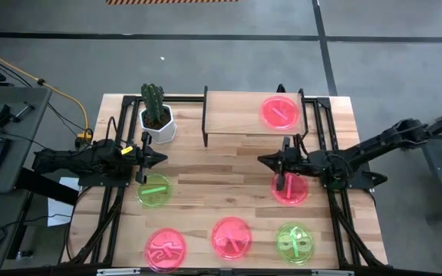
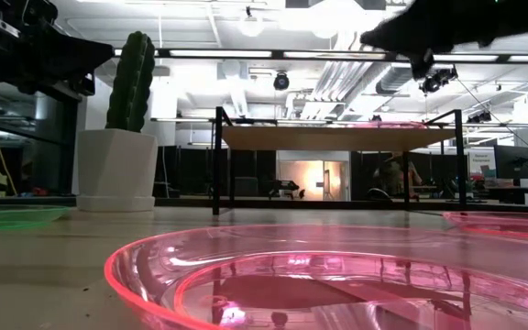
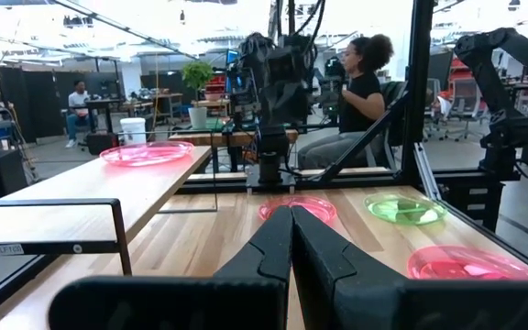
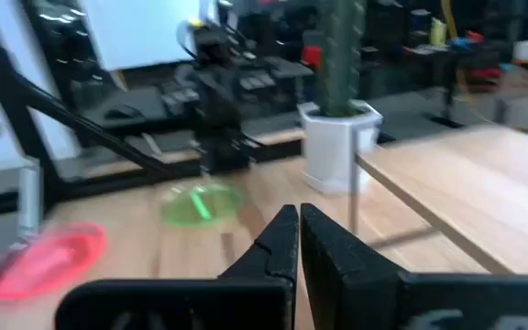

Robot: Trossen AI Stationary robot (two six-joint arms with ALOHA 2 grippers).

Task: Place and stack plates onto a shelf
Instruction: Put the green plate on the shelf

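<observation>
Nearest the front edge of the worktop (image 1: 206, 165) lie three plates in a row: a pink plate with a squiggle mark (image 1: 165, 249) on the left, a plain-striped pink plate (image 1: 231, 237) in the middle, and a green plate with a cross mark (image 1: 294, 243) on the right, each apart from its neighbours with bare wood between. Farther in, a green plate with one stripe (image 1: 154, 191) sits just below the left claw (image 1: 162, 159), whose fingers are pressed together and hold nothing. On the other side, the right claw (image 1: 263, 160) is likewise closed and empty, its arm passing over a pink plate on the right (image 1: 290, 188). The two claw tips face each other across an open strip of wood. Beyond them stands the shelf (image 1: 232, 115), its board carrying one pink plate (image 1: 280, 112) toward its right end; the left half is bare. A white cactus pot (image 1: 157, 123) stands just beside the shelf's left edge, near the left claw.
</observation>
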